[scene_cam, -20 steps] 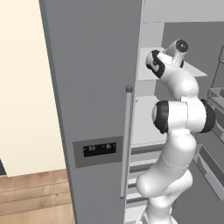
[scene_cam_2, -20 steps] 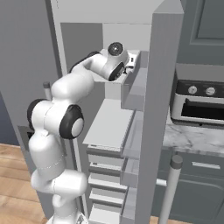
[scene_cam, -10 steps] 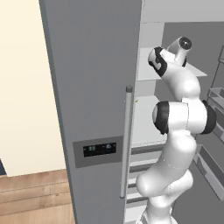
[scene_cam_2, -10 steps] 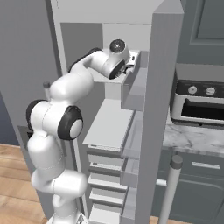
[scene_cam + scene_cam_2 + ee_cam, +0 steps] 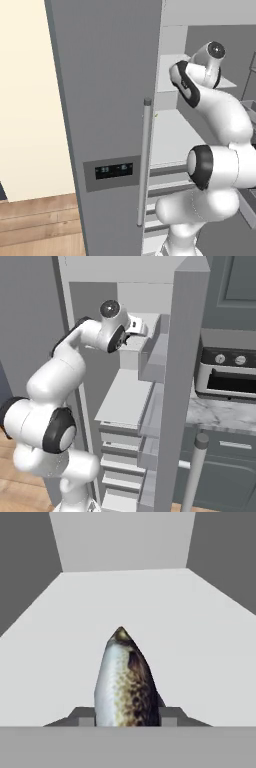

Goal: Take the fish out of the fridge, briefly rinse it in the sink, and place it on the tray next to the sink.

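With the jaws pinching the fish (image 5: 126, 684) on the fridge (image 5: 110, 100) shelf (image 5: 200, 622), the arm must next draw it out toward the sink.

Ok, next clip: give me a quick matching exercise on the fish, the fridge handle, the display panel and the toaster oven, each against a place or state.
Things:
1. fish
2. fridge handle
3. display panel
4. toaster oven

Places or states:
A. on the marbled counter
B. between the gripper fingertips, over a pale shelf
C. small and black, low on the grey door
D. upright steel bar at the door's edge

Pairs: 1-B, 2-D, 3-C, 4-A
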